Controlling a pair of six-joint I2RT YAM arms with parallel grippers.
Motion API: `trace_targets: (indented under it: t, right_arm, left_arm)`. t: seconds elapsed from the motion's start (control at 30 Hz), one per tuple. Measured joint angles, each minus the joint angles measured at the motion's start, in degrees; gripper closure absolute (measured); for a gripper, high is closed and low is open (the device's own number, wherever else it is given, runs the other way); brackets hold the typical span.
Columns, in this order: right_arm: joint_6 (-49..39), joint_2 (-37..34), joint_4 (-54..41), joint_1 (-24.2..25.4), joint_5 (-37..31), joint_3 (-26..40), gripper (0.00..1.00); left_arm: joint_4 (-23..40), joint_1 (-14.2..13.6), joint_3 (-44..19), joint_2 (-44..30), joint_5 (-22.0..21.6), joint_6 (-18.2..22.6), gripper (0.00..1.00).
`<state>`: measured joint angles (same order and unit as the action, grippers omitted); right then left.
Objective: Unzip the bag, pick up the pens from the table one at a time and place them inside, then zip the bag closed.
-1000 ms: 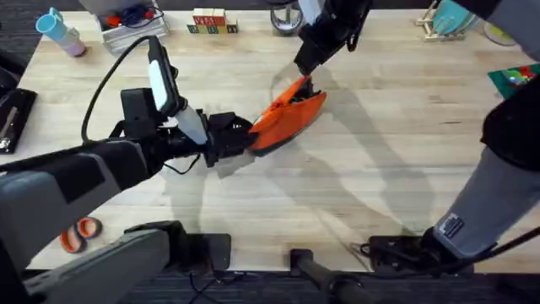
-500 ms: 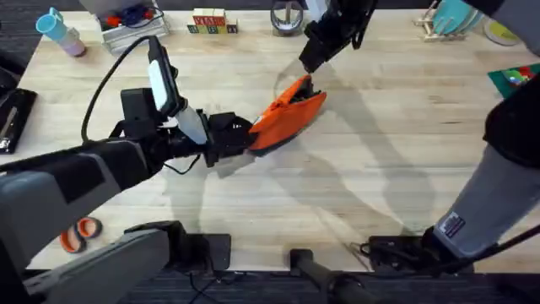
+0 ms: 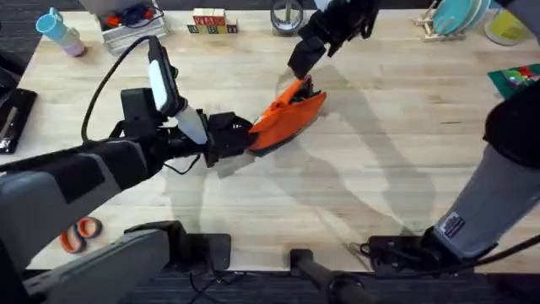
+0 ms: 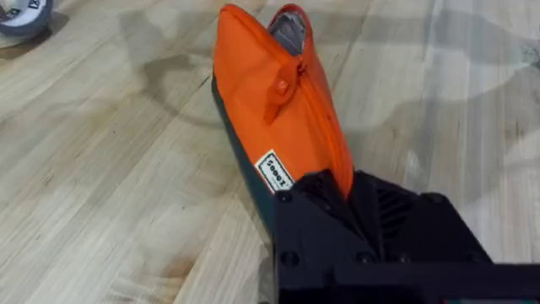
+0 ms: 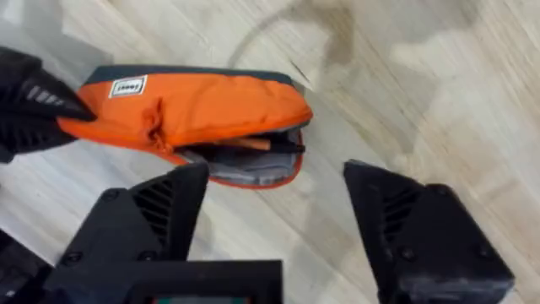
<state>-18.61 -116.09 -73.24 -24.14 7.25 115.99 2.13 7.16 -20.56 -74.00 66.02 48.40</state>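
Bag (image 3: 285, 116) lies mid-surface, long axis running from the left end effector (image 3: 240, 137) clamping its near end up toward the right end effector (image 5: 278, 215), hovering wide open, empty, over the unzipped mouth.

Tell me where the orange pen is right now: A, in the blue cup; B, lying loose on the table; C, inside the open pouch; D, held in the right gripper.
C: the right wrist view shows the pen lying inside the bag's open mouth.

Far edge — blue cup (image 3: 56, 29), letter blocks (image 3: 210, 23) (small), green card (image 3: 516, 79).
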Motion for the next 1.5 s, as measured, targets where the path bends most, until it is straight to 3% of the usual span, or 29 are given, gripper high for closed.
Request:
trace_targets:
  t: [0.3, 0.63, 1.07, 1.5]
  right_arm:
    - [-0.06, -0.02, -5.09, -0.46, 0.00, 5.34, 0.004]
    - [-1.16, 0.65, -6.53, -3.50, 0.02, 5.63, 0.004]
    - [-1.16, 15.73, -7.73, -3.32, 0.02, 5.79, 0.004]
    - [3.12, 18.97, -12.15, -3.32, 0.04, 5.77, 0.005]
  left_arm:
    - [0.00, 0.00, 0.00, 0.00, 0.00, 0.02, 0.960]
    - [0.00, 0.00, 0.00, 0.00, 0.00, 0.00, 0.960]
    - [0.00, 0.00, 0.00, 0.00, 0.00, 0.02, 0.960]
    - [0.00, 0.00, 0.00, 0.00, 0.00, 0.00, 0.960]
